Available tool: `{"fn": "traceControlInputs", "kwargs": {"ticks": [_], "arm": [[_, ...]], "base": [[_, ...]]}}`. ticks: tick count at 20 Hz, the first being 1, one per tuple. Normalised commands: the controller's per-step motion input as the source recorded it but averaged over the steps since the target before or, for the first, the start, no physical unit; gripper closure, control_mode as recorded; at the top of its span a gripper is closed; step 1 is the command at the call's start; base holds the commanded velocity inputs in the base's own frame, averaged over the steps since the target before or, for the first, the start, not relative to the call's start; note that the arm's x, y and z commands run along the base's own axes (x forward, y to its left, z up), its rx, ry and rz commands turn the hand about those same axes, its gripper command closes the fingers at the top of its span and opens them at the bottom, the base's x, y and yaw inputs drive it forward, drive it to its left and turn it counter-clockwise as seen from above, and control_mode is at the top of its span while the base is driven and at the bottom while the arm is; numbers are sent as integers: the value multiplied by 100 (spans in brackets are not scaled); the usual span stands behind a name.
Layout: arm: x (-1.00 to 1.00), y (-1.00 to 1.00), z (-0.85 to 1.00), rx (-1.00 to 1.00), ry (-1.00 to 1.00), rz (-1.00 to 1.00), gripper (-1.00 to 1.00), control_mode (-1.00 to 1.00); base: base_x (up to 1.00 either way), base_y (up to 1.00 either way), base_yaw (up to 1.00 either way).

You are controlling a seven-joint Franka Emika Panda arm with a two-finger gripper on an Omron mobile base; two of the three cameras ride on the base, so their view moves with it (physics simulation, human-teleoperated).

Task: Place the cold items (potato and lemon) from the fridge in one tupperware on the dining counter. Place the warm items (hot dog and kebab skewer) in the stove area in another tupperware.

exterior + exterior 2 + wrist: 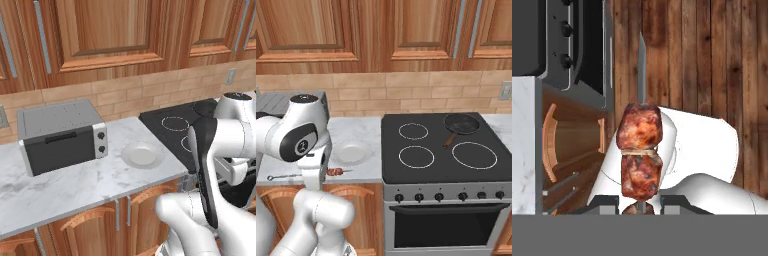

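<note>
Your jaws grip the kebab skewer [640, 155].
It runs lengthwise straight out from the closed jaws, tip pointing away, held off the front edge of the bench [361, 172].

You see wooden upper cabinets [110, 35] above a brick backsplash [406, 95], a marble counter [70, 185], and a black stove [441, 150] beside it.

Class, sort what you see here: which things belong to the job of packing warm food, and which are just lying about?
Part of the job:
- kebab skewer, held in the gripper

Just lying about:
- toaster oven
- plate
- frying pan
- stove
</note>
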Motion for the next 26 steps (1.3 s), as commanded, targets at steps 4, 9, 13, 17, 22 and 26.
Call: {"fn": "traceControlInputs", "kwargs": {"ticks": [4,9,13,17,22,26], "arm": [[0,0,0,0,0,0,100,100],[0,0,0,0,0,0,100,100],[0,0,0,0,0,0,100,100],[0,0,0,0,0,0,100,100],[0,0,0,0,0,0,100,100],[0,0,0,0,0,0,100,100]], "base": [[-69,-47,-38],[-11,-81,-63],[3,-91,-72],[8,-87,-73],[4,-81,-77],[13,-72,-77]]}}
